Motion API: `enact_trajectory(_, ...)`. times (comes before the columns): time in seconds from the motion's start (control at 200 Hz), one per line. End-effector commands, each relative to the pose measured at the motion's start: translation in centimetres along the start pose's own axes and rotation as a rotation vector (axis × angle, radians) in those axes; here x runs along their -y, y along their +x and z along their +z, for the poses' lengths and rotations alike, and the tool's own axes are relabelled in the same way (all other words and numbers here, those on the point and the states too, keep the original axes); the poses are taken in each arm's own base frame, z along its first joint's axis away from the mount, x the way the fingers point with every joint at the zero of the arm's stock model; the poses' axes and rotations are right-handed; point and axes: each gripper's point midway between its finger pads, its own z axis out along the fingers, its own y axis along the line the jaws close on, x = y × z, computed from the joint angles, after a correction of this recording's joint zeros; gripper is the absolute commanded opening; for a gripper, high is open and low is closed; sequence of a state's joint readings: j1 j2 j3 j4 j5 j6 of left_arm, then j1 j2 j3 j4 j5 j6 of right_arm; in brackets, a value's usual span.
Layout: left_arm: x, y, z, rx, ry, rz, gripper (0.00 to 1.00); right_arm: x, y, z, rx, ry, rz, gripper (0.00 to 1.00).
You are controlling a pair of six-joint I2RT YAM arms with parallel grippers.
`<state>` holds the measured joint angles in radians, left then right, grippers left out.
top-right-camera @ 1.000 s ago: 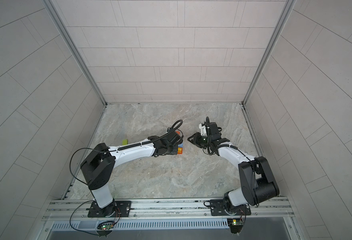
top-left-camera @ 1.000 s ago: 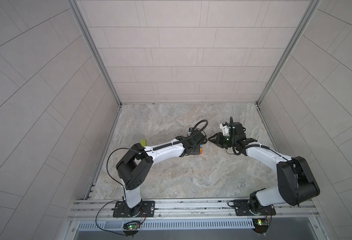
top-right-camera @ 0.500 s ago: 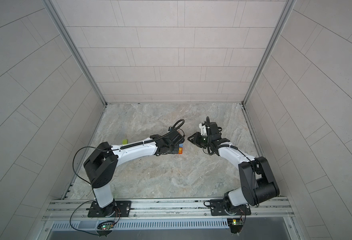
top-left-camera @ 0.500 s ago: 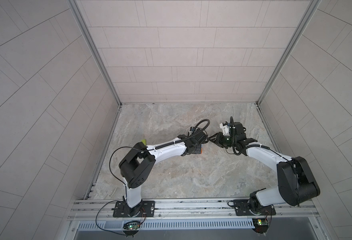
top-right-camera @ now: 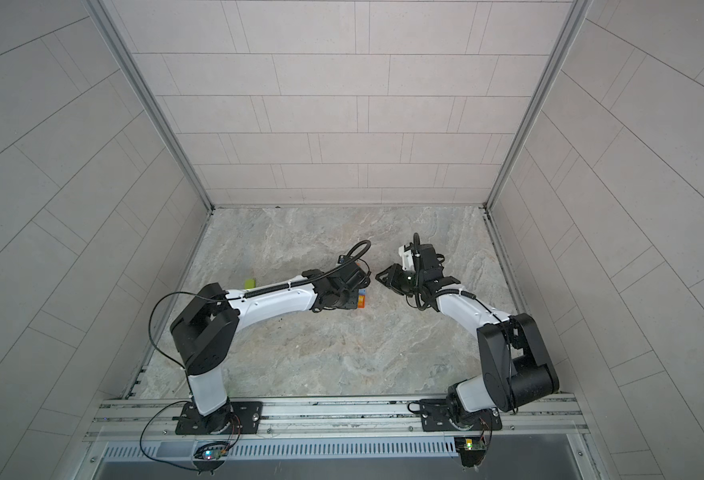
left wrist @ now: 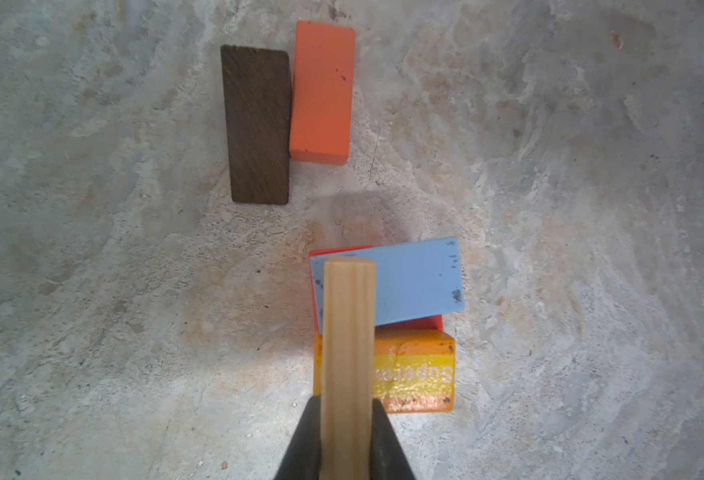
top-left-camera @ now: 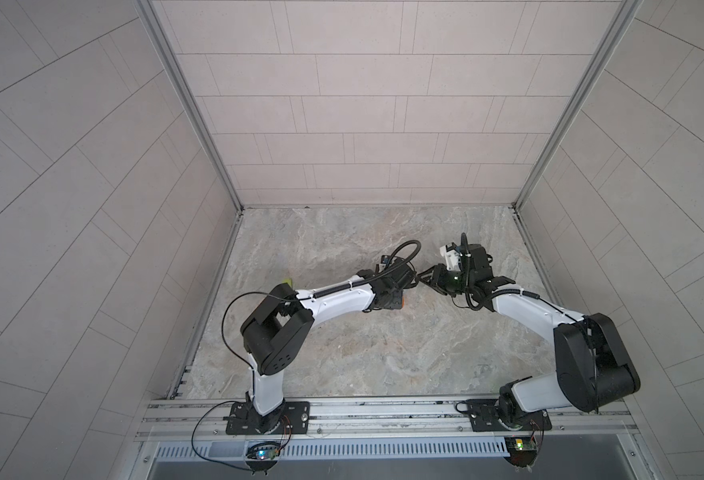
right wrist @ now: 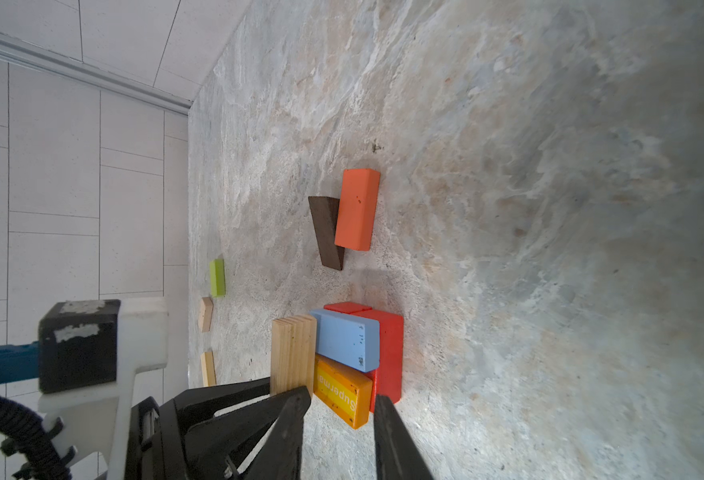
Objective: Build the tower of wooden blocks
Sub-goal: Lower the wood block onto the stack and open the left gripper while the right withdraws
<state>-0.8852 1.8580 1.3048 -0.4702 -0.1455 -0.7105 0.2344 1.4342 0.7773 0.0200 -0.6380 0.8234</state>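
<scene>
- Left gripper (left wrist: 344, 440) jaws clamp the tan block (left wrist: 348, 353) above the tower (left wrist: 387, 328); a skewed release could topple it.
- Right gripper (right wrist: 337, 419) jaws, part open and empty, could nudge the yellow block (right wrist: 342, 392).

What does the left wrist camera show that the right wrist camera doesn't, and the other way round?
Only the left wrist view shows the left hand head-on, shut on the tan block, which it holds over the stack.

Only the right wrist view shows the right hand with its jaws apart and nothing between them, a green block and two more tan blocks lying near the wall.

Both show the blue block on red ones, the orange-yellow block, and the brown block beside the orange block.
</scene>
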Motion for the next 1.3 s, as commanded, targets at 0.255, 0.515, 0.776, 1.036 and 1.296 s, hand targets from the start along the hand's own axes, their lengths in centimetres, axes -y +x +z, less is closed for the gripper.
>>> enact_trajectory(0.255,0.8,0.2,0.2,-0.009,0.007,0.003,0.25,0.1,-0.3,-0.1,0.015,-0.011,0.017,0.3)
enact_trajectory(0.515,0.9,0.0,-0.1,-0.008,0.008,0.002,0.4,0.2,-0.3,-0.1,0.016,-0.011,0.021,0.31)
enact_trajectory(0.776,0.9,-0.6,-0.6,0.007,0.005,0.012,0.52,0.5,-0.5,-0.1,0.014,-0.005,0.024,0.36)
enact_trajectory(1.036,0.5,-1.8,-3.5,0.057,0.015,0.002,0.72,0.7,-1.2,-1.1,0.026,0.069,-0.031,0.49)
enact_trajectory(1.296,-3.0,-3.1,-9.3,0.17,-0.046,-0.011,0.87,2.1,-2.3,-3.1,0.0,0.329,-0.151,0.57)
